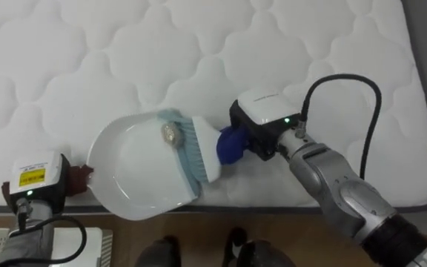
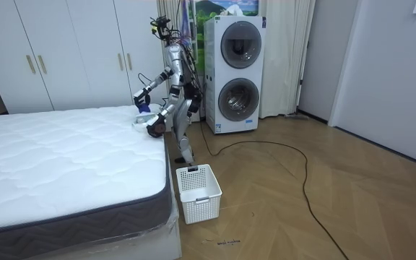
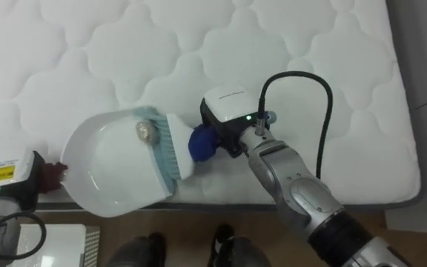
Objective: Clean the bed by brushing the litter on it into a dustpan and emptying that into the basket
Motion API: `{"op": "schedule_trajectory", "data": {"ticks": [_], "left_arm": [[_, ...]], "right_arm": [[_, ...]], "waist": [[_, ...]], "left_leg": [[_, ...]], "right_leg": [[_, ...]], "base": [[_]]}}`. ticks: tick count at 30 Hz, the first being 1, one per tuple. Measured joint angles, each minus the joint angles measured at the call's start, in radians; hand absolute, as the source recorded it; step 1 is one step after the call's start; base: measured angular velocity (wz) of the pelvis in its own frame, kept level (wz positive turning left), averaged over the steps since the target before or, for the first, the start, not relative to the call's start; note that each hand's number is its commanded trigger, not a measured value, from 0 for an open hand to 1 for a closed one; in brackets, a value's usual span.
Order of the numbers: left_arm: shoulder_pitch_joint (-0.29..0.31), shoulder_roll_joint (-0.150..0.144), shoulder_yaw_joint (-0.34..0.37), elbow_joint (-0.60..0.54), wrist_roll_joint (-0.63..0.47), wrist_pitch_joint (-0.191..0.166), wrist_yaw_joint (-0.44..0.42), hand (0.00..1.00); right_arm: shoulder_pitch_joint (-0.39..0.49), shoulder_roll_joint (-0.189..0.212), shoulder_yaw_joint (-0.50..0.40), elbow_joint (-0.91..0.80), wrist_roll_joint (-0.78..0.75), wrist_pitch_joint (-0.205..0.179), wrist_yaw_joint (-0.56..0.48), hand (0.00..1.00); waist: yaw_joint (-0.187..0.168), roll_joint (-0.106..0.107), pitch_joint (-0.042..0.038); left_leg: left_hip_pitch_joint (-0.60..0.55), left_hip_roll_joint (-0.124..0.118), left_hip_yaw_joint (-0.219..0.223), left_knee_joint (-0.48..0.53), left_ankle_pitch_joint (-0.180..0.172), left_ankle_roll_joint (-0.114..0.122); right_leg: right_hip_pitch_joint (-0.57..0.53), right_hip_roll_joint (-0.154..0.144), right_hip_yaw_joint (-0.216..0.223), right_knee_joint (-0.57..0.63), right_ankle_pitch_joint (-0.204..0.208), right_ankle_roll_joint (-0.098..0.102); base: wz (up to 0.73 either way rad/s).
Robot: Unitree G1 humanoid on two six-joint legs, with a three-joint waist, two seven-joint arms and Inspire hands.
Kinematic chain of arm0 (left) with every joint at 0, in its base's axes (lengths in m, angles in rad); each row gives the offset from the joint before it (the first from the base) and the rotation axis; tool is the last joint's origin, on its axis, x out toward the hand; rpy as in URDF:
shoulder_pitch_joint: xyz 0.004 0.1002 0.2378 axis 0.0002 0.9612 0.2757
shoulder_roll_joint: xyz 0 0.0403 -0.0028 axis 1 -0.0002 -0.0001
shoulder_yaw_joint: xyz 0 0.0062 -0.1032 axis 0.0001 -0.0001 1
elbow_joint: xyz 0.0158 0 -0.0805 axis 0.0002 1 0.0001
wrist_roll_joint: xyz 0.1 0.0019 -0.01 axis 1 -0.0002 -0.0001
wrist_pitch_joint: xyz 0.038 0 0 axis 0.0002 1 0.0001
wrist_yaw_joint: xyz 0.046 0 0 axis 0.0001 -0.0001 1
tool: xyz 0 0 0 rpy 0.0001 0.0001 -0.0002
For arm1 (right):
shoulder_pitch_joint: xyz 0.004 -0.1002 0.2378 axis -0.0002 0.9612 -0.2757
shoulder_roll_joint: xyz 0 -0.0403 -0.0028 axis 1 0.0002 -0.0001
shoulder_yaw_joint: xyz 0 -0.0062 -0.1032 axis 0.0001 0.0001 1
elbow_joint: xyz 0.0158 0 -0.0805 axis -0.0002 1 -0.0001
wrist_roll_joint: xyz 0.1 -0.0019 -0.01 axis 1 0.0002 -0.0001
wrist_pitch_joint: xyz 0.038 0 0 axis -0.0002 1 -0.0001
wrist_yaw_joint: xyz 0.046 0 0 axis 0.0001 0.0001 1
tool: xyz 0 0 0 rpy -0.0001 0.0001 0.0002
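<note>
Clutching the brush (image 1: pixel 199 152), right hand (image 1: pixel 262 122); left hand (image 1: pixel 35 185), yellow label (image 1: pixel 32 176) unreadable, clamped on the dustpan (image 1: pixel 132 189).

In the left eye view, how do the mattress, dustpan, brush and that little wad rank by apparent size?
Largest to smallest:
1. mattress
2. white dustpan
3. brush
4. little wad, lying in the dustpan

Under the left hand (image 1: pixel 37 180) all is hidden, and the white basket (image 1: pixel 95 243) is cut off at the bottom edge.
</note>
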Motion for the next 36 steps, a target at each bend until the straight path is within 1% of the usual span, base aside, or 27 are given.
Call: {"op": "schedule_trajectory", "data": {"ticks": [2, 4, 8, 9, 11, 13, 18, 19, 20, 21, 23, 28, 32, 36], "left_arm": [[0.005, 0.000, 0.000, 0.000, -0.002, 0.009, -0.001, 1.00], [0.005, -0.004, 0.001, 0.001, -0.002, 0.016, -0.007, 1.00], [0.006, -0.011, 0.001, 0.002, -0.001, 0.020, -0.017, 1.00], [0.006, -0.013, 0.000, 0.002, -0.001, 0.020, -0.018, 1.00], [0.006, -0.016, 0.001, 0.002, -0.002, 0.021, -0.017, 1.00], [0.006, -0.019, 0.002, 0.000, -0.001, 0.024, -0.017, 1.00], [0.006, -0.043, 0.022, 0.000, -0.001, 0.037, -0.027, 1.00], [0.006, -0.043, 0.022, 0.000, -0.001, 0.038, -0.030, 1.00], [0.005, -0.044, 0.027, 0.000, -0.001, 0.038, -0.042, 1.00], [0.005, -0.046, 0.034, 0.001, 0.000, 0.039, -0.046, 1.00], [0.005, -0.050, 0.040, 0.004, 0.000, 0.041, -0.054, 1.00], [0.000, -0.060, 0.045, 0.019, -0.001, 0.041, -0.058, 1.00], [0.002, -0.068, 0.056, 0.019, 0.000, 0.042, -0.057, 1.00], [0.001, -0.069, 0.060, 0.018, 0.001, 0.044, -0.056, 1.00]], "right_arm": [[0.003, 0.000, -0.003, 0.000, 0.011, 0.000, -0.008, 1.00], [0.004, 0.001, -0.011, 0.001, 0.033, 0.000, -0.019, 1.00], [0.031, 0.005, -0.058, 0.002, 0.049, -0.024, -0.079, 1.00], [0.035, 0.005, -0.063, 0.002, 0.051, -0.027, -0.088, 1.00], [0.053, 0.005, -0.079, 0.003, 0.069, -0.046, -0.125, 1.00], [0.061, 0.005, -0.079, 0.009, 0.091, -0.051, -0.142, 1.00], [0.074, 0.009, -0.081, 0.041, 0.144, -0.071, -0.153, 1.00], [0.074, 0.009, -0.081, 0.042, 0.152, -0.073, -0.153, 1.00], [0.074, 0.010, -0.082, 0.042, 0.166, -0.083, -0.154, 1.00], [0.074, 0.012, -0.084, 0.042, 0.185, -0.097, -0.154, 1.00], [0.074, 0.016, -0.085, 0.042, 0.200, -0.111, -0.155, 1.00], [0.074, 0.021, -0.094, 0.073, 0.236, -0.143, -0.188, 1.00], [0.095, 0.022, -0.122, 0.090, 0.238, -0.148, -0.209, 1.00], [0.100, 0.029, -0.123, 0.114, 0.252, -0.163, -0.250, 1.00]], "waist": [[-0.009, 0.000, 0.0000], [-0.013, 0.003, 0.0020], [-0.020, 0.007, 0.0047], [-0.021, 0.008, 0.0051], [-0.021, 0.009, 0.0059], [-0.021, 0.011, 0.0068], [-0.022, 0.025, 0.0054], [-0.023, 0.026, 0.0053], [-0.027, 0.028, 0.0056], [-0.031, 0.029, 0.0056], [-0.036, 0.029, 0.0057], [-0.045, 0.031, 0.0061], [-0.048, 0.030, 0.0057], [-0.064, 0.030, 0.0053]], "left_leg": [[0.008, -0.003, 0.000, -0.006, 0.000, 0.000], [0.016, -0.004, -0.001, -0.009, 0.000, 0.000], [0.031, -0.012, -0.011, -0.010, 0.000, 0.000], [0.032, -0.012, -0.013, -0.010, 0.000, 0.000], [0.035, -0.013, -0.015, -0.009, 0.000, 0.001], [0.035, -0.013, -0.015, -0.008, 0.000, 0.001], [0.035, -0.014, -0.014, -0.005, 0.000, 0.001], [0.035, -0.014, -0.014, -0.004, 0.000, 0.001], [0.035, -0.016, -0.014, -0.001, 0.000, 0.001], [0.037, -0.018, -0.014, -0.001, 0.000, 0.000], [0.043, -0.022, -0.011, 0.000, 0.000, 0.000], [0.050, -0.025, -0.012, 0.006, 0.000, 0.000], [0.053, -0.026, -0.011, 0.005, 0.000, 0.000], [0.056, -0.026, -0.013, 0.004, 0.000, 0.001]], "right_leg": [[0.008, -0.001, 0.000, -0.001, -0.001, 0.001], [0.017, -0.002, 0.000, -0.004, -0.002, 0.003], [0.033, -0.008, 0.000, 0.000, -0.011, 0.008], [0.035, -0.008, 0.001, 0.000, -0.011, 0.009], [0.038, -0.009, 0.001, 0.003, -0.013, 0.009], [0.037, -0.009, 0.001, 0.004, -0.013, 0.009], [0.035, -0.011, 0.003, 0.012, -0.016, 0.007], [0.034, -0.012, 0.003, 0.014, -0.017, 0.006], [0.033, -0.016, 0.002, 0.022, -0.021, 0.005], [0.033, -0.020, 0.003, 0.028, -0.024, 0.005], [0.032, -0.025, 0.006, 0.038, -0.027, 0.005], [0.036, -0.024, 0.016, 0.042, -0.031, 0.006], [0.040, -0.022, 0.020, 0.040, -0.030, 0.008], [0.045, -0.022, 0.019, 0.038, -0.030, 0.008]], "base": [[0.02], [0.00], [0.08], [0.08], [0.02], [0.00], [0.00], [0.05], [0.05], [0.04], [0.00], [0.00], [0.00], [0.01]]}}
